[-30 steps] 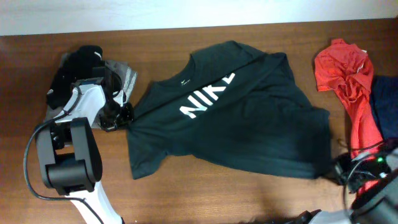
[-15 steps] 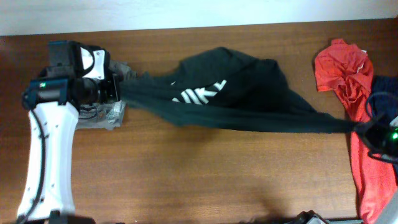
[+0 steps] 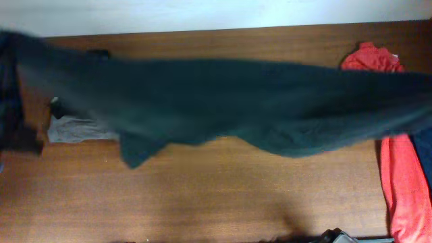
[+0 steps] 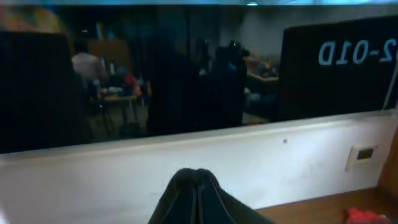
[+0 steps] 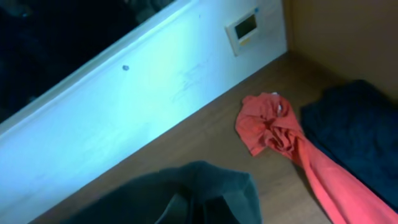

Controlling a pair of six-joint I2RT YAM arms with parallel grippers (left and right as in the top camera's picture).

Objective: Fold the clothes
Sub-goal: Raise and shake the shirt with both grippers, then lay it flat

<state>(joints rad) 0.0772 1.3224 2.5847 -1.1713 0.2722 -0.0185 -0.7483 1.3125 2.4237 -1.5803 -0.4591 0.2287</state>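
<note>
The dark greenish-black T-shirt (image 3: 223, 101) of the clothes hangs stretched and blurred across the whole width of the overhead view, lifted well above the table. Its lettering is hidden. In the left wrist view one bunched corner of the shirt (image 4: 198, 199) covers my left gripper's jaws, so the fingers do not show. The right wrist view shows the same thing: another bunched corner (image 5: 208, 193) wraps over my right gripper's jaws. The cloth runs taut between the two grips. Neither arm shows clearly in the overhead view.
A red garment (image 3: 401, 182) lies along the table's right edge, with a dark blue one (image 5: 360, 130) beside it. A grey cloth (image 3: 77, 128) and a black item (image 3: 101, 54) lie at the left. The wooden table (image 3: 223, 202) meets a white wall at the back.
Both grippers have pulled apart and risen, taking the T-shirt from lying on the table to stretched taut high near the overhead camera. The right arm has left the overhead view.
</note>
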